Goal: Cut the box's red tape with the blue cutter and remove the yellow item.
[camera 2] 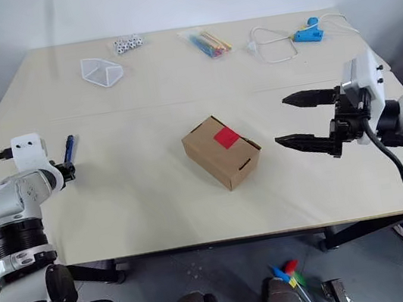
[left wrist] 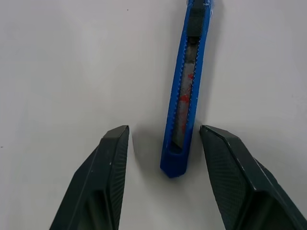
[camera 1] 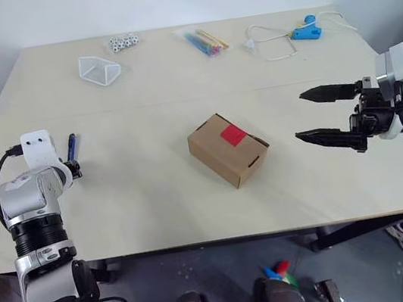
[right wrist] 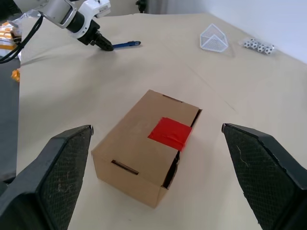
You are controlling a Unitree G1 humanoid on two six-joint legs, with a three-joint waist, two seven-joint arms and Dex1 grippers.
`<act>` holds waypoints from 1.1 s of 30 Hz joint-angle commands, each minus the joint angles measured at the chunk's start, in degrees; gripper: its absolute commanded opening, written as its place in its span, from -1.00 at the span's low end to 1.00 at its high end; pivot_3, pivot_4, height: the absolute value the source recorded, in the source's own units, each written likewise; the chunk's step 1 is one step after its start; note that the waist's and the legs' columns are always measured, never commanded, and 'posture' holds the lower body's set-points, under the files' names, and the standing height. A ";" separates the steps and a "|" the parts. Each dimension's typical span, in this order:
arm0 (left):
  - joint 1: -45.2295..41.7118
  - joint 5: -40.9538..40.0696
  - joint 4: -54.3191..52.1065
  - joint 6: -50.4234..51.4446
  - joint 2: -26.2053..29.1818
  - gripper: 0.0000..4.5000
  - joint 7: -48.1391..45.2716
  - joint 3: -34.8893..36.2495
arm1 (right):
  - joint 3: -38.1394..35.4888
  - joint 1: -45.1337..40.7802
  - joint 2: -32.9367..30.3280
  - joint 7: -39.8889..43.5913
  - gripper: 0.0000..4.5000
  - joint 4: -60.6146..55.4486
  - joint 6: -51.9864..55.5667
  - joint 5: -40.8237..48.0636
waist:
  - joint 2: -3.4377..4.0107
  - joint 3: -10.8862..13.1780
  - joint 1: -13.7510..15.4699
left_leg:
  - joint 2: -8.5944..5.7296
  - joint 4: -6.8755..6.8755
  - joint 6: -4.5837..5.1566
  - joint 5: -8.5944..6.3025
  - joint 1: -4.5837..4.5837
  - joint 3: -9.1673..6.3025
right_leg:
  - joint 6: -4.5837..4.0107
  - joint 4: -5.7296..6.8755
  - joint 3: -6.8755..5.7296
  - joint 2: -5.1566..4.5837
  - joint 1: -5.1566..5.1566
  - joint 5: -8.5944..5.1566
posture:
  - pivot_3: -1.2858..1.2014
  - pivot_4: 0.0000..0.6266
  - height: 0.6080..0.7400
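The brown box (camera 1: 228,149) sits mid-table with the red tape (camera 1: 233,135) across its closed top flaps. Near the table's left side the blue cutter (left wrist: 184,91) lies flat on the table. My left gripper (left wrist: 164,132) is open, its two fingers standing on either side of the cutter's near end with a gap on each side. My right gripper (camera 1: 300,115) hovers open to the right of the box, pointing at it, with nothing between its fingers. The yellow item is off the table to the left.
Along the far edge lie a clear triangular container (camera 1: 99,69), small black-and-white balls (camera 1: 124,42), a bag of coloured sticks (camera 1: 203,41) and a light-blue tool with a white cord (camera 1: 305,31). Bare tabletop (camera 1: 140,199) surrounds the box.
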 commanded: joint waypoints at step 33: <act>3.27 1.82 7.65 -6.96 3.12 -0.66 -6.62 -7.16 | -0.44 -3.10 -2.17 0.54 1.00 0.51 0.74 -1.62 | 0.20 -0.12 -0.16 | 0.02 0.08 0.00 0.03 0.29 0.07 | -0.06 0.27 0.51 -0.01 -0.06 0.00 | 0.03 -0.52 1.00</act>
